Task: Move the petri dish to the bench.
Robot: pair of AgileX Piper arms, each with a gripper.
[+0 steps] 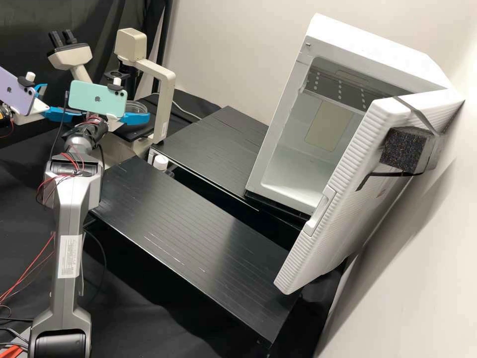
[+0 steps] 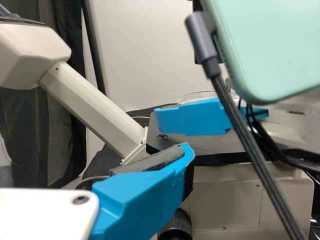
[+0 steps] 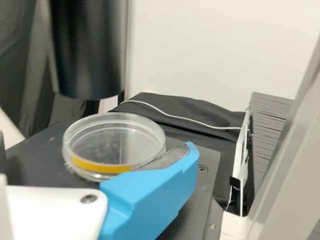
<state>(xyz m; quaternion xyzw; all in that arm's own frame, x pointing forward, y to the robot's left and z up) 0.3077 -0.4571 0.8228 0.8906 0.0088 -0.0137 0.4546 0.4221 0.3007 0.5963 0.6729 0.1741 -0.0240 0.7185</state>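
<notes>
Petri dish, beside right tool, perhaps touching

Clear glossy plastic petri dish, ribbed white plastic door, rough black foam block, matt black cloth.

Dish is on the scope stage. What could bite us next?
Shove: a blue finger sits at the dish's rim; closing might slide or tip it.
Headroom: the black cylinder hangs above the stage, so a steep lift may hit it.
Snag: the cable by the teal phone could catch the left gripper.
</notes>
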